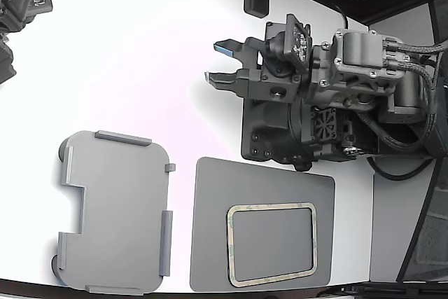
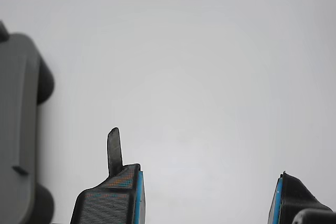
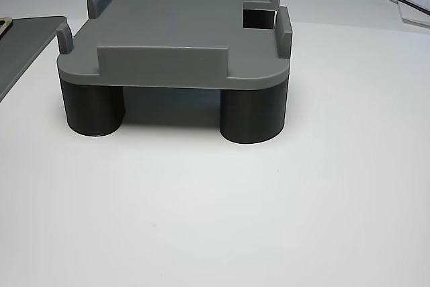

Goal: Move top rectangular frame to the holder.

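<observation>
Exterior view: thin cream-green frame [image 1: 272,244], open centre.

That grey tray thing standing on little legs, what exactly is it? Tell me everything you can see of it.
The holder is a light grey tray, plastic by its look, shaped as a rounded rectangle. Raised tabs line its edges, a square notch cuts into one side, and darker round feet lift it off the white table. It stands level and empty, left of the dark mat in the exterior view, not touching it. Nothing but the table touches it.
</observation>
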